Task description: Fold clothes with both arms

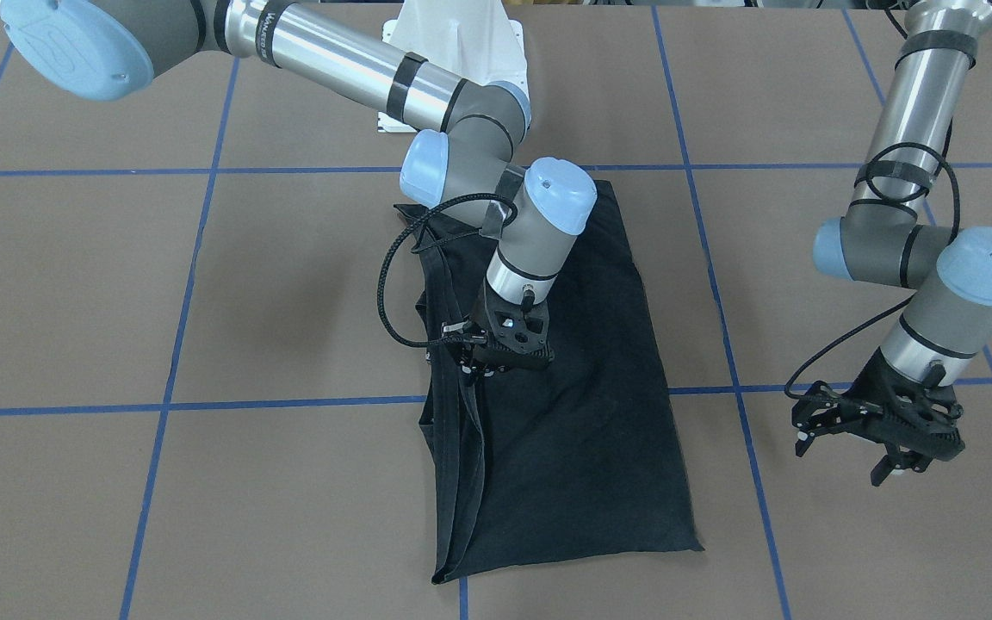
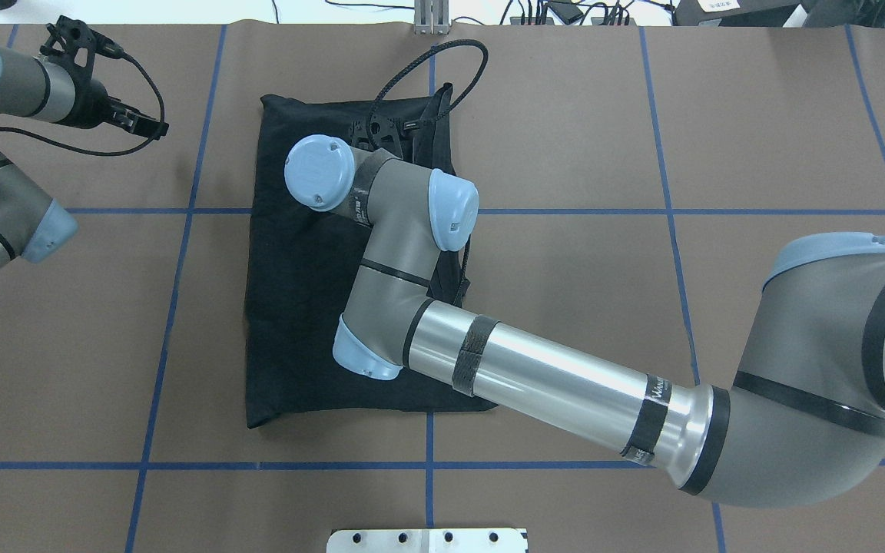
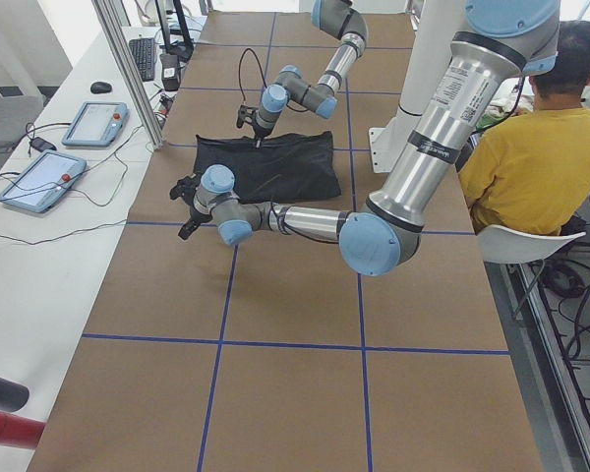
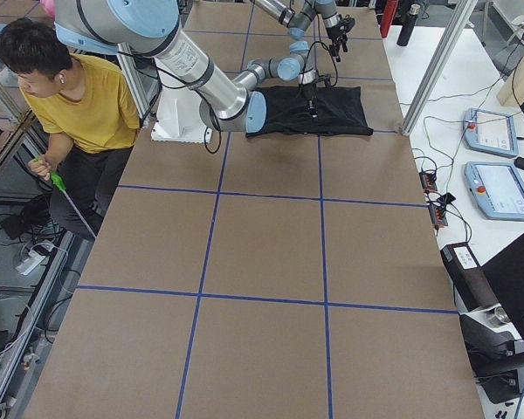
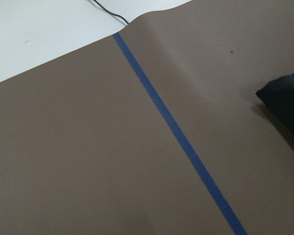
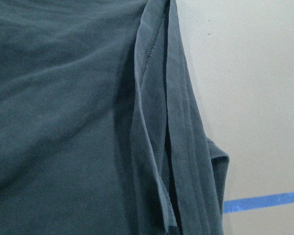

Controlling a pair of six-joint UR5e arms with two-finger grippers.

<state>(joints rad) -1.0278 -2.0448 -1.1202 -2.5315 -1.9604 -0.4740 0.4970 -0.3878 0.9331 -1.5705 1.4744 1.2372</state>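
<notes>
left gripper (image 1: 845, 449) is hovering with fingers spread wide, holding nothing, well off the shirt's side | black T-shirt (image 1: 573, 448) is lying folded into a long strip mid-table (image 1: 289, 301), hems stacking along one edge | right gripper (image 1: 483, 366) is pointing down at that stacked edge; its fingers are closing on it

Bright, even overhead light; soft shadows beside the T-shirt (image 1: 582, 430); glare streaks on the right arm (image 2: 550, 376) tube; wrist views slightly soft.
</notes>
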